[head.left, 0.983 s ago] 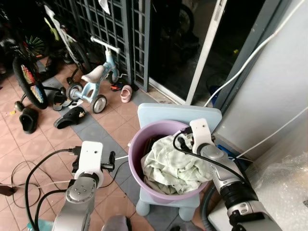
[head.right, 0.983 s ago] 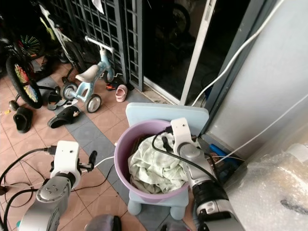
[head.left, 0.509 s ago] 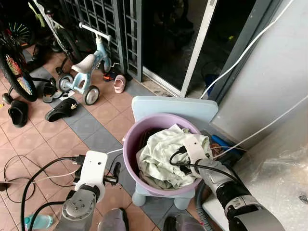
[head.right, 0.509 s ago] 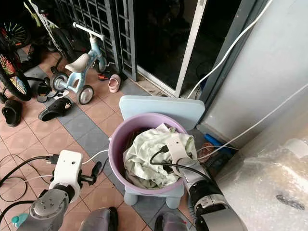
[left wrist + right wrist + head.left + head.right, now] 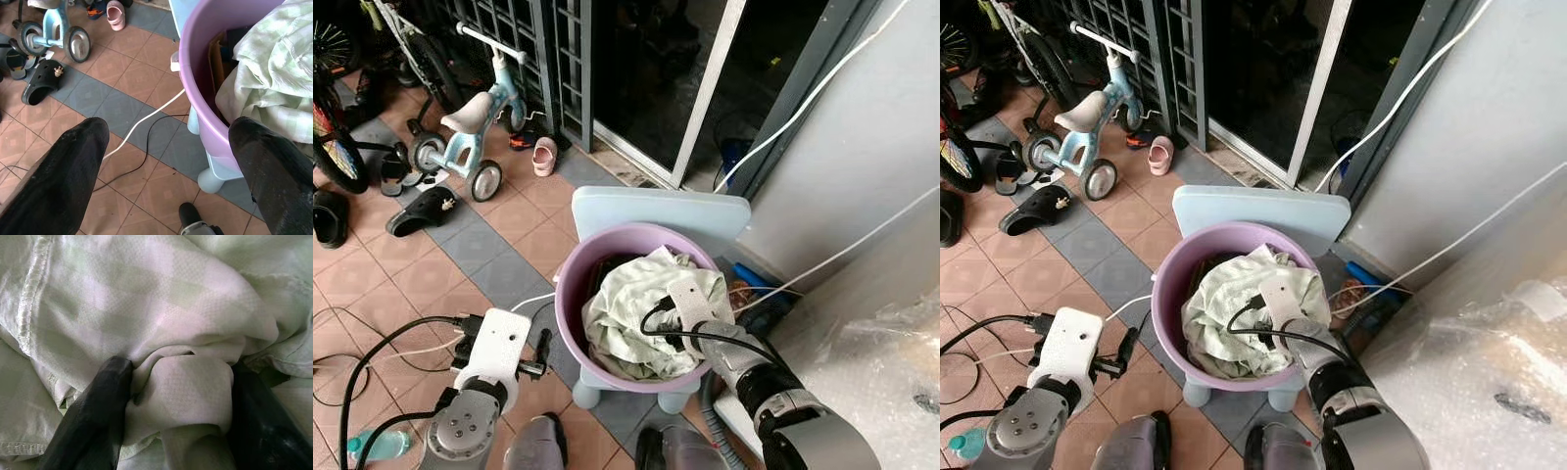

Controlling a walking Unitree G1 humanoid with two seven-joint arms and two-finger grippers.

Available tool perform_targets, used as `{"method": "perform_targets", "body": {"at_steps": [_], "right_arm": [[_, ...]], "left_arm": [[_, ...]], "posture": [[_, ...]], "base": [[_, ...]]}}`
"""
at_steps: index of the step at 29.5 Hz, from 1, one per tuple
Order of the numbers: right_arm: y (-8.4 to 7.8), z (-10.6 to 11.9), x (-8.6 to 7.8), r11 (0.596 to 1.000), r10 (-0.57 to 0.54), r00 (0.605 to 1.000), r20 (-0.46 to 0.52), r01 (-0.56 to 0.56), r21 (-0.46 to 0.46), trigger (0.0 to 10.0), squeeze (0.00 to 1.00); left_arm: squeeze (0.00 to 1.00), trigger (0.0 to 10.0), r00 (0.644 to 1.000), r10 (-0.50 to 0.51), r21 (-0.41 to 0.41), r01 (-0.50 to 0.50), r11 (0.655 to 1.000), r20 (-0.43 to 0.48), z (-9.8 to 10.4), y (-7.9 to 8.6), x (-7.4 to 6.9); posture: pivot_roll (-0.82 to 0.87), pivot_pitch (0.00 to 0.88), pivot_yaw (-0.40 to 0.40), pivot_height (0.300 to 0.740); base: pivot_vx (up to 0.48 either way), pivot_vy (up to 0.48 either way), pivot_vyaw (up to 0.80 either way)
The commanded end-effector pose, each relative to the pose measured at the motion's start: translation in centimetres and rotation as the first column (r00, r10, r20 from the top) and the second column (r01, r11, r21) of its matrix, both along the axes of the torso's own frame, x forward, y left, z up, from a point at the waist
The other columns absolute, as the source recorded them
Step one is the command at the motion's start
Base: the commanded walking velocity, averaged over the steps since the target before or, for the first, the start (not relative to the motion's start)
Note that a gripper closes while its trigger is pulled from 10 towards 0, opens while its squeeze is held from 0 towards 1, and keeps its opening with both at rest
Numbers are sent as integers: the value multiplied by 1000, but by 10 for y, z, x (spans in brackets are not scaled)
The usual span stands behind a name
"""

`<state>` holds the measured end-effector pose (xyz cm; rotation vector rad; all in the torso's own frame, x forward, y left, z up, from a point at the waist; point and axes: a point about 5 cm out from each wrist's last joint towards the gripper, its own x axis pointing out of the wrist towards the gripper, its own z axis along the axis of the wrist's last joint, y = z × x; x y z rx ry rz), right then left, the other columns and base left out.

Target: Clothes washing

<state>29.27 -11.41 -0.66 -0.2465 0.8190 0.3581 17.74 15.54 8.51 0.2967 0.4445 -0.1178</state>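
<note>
**Right gripper buried in the laundry, left one waiting beside the tub**

A purple wash basin (image 5: 570,294) sits on a pale blue plastic stool (image 5: 656,211) set on the tiled floor (image 5: 499,250), close to a grey wall and an open sliding door. The basin is heaped with a pale green checked cloth (image 5: 631,313), crumpled and rising a little over the rim, with something darker tucked underneath it on the side nearer the bikes.

The right gripper (image 5: 178,396) is down in that heap, on the side of the basin nearest the wall. From its wrist camera the two black fingers (image 5: 98,406) stand either side of a bunched fold of the green cloth, pressed into it, so the fold is pinched between them. The white wrist housing (image 5: 685,299) and its black cable lie on top of the pile.

The left gripper (image 5: 166,147) hangs low beside the basin, over the floor, its fingers (image 5: 63,171) spread wide with nothing between them. A white cord (image 5: 142,122) runs across the tiles below it towards the basin's base.

Further off by the dark metal gate stand a light blue balance bike (image 5: 470,117), a small pink shoe (image 5: 543,155) and a black clog (image 5: 421,211).
</note>
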Motion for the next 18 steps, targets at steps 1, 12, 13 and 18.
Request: {"method": "perform_targets", "body": {"at_steps": [1,12,13,18], "right_arm": [[-1,-4,-3,1000,-16,1000,-17,16,3,0,0],[1,1,5,1000,-5,1000,19,5,7,0,0],[1,1,5,1000,-4,1000,19,4,6,0,0],[7,4,8,1000,6,999,33,-7,29,0,0]], "left_arm": [[0,10000,1000,5,3,-5,1000,10,1,-1,0],[0,10000,998,37,-11,-36,999,44,3,-7,11],[0,10000,998,38,-12,-37,999,46,3,-7,11],[0,10000,997,56,-12,-55,998,60,3,-6,16]], "posture": [[78,186,-107,740],[76,178,-133,740],[76,178,-133,740],[72,171,-141,740]], "base": [[0,0,0],[0,0,0],[0,0,0],[0,0,0]]}}
